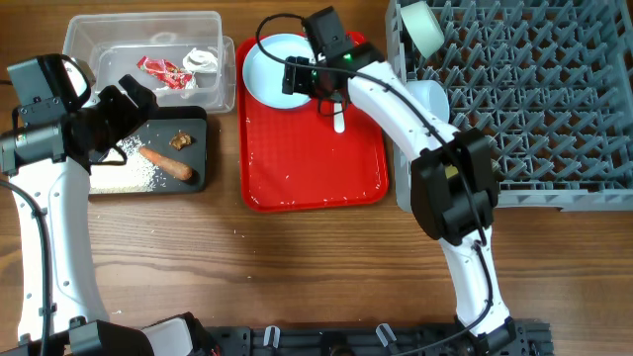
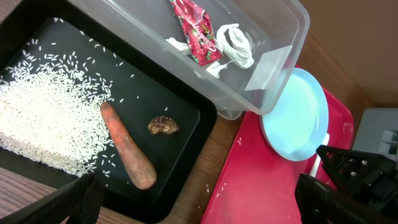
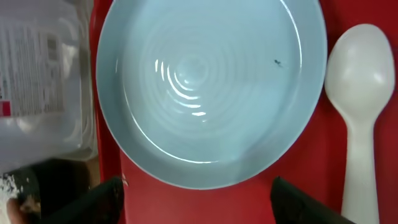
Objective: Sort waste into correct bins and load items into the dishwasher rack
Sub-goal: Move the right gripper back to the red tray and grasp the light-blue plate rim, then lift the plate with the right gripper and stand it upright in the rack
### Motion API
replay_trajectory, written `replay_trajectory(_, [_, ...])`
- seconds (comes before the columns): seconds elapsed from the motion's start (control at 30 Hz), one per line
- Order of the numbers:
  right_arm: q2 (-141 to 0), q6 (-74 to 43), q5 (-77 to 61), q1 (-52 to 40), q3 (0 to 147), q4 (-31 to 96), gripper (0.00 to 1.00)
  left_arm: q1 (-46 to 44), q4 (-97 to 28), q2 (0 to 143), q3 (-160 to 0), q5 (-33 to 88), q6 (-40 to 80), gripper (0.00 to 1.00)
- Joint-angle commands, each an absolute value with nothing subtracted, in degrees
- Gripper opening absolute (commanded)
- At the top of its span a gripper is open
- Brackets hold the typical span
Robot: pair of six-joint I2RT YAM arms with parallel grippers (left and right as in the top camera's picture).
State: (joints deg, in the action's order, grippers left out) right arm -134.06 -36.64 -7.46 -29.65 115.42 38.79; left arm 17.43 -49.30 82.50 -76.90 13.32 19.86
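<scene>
The pale blue plate (image 1: 272, 67) (image 2: 295, 115) (image 3: 211, 87) lies at the far left of the red tray, with the white spoon (image 1: 339, 121) (image 3: 359, 124) to its right. My right gripper (image 1: 315, 84) (image 3: 199, 199) hovers open and empty over the plate's near edge. My left gripper (image 1: 134, 99) (image 2: 199, 199) is wide open and empty above the black tray (image 1: 198, 124) (image 2: 168, 99). That tray holds rice (image 1: 124, 173) (image 2: 50, 115), the carrot stick (image 1: 166, 164) (image 2: 127, 146) and the brown chunk (image 1: 180, 140) (image 2: 163, 125). The clear tub (image 1: 99, 30) (image 2: 273, 62) holds the wrapper (image 1: 163, 69) (image 2: 194, 28) and tissue (image 1: 203, 61) (image 2: 235, 43).
The grey dishwasher rack (image 1: 534, 99) fills the right side, with a pale green bowl (image 1: 420, 28) and a pale blue bowl (image 1: 430, 96) along its left edge. The red tray (image 1: 316, 168) (image 2: 261, 186) sits in the centre. The yellow cup is out of view.
</scene>
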Motion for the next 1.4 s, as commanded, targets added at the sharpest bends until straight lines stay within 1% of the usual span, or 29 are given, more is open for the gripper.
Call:
replay_trajectory(0.0, [-133.75,-45.56,2.63,-30.59,115.02,37.85,0.67,17.69,-49.15,82.52,-77.28,13.39,19.97,1.00])
replay_trajectory(0.07, [-134.08,-45.63,4.38,-30.59,114.98,37.87,0.62,17.69,-49.15,82.52,-77.28,13.39,19.97,1.00])
replay_trajectory(0.3, [-137.73,-46.76,4.25,-30.50,115.00,38.63,0.57,17.69,-49.15,82.52,-77.28,13.39,19.97,1.00])
replay_trajectory(0.43, [-140.27,-46.89,4.29,-30.46,115.00,38.61,0.52,17.69,-49.15,82.52,-77.28,13.39,19.97,1.00])
replay_trajectory(0.53, [-141.18,-46.92,4.21,-30.37,114.98,38.74,0.44,17.69,-49.15,82.52,-77.28,13.39,19.97,1.00])
replay_trajectory(0.67, [-141.36,-47.57,4.32,-30.17,115.00,39.68,0.29,17.69,-49.15,82.52,-77.28,13.39,19.97,1.00])
replay_trajectory(0.7, [-141.36,-47.57,4.27,-29.98,115.00,40.21,0.27,17.69,-49.15,82.52,-77.28,13.39,19.97,1.00])
replay_trajectory(0.8, [-141.34,-48.01,3.77,-29.15,115.00,42.85,0.16,17.69,-49.15,82.52,-77.28,13.39,19.97,1.00])
replay_trajectory(0.87, [-141.18,-47.90,1.45,-28.21,115.09,44.47,0.06,17.69,-49.15,82.52,-77.28,13.39,19.97,1.00])
replay_trajectory(0.97, [-141.10,-47.33,-0.91,-26.65,115.18,46.24,0.05,17.69,-49.15,82.52,-77.28,13.39,19.97,1.00])
replay_trajectory(1.2, [-140.16,-35.35,-11.79,-23.55,116.38,46.41,0.04,17.69,-49.15,82.52,-77.28,13.39,19.97,1.00])
replay_trajectory(1.37, [-130.98,-28.51,-8.40,-22.57,117.80,47.70,0.04,17.69,-49.15,82.52,-77.28,13.39,19.97,1.00])
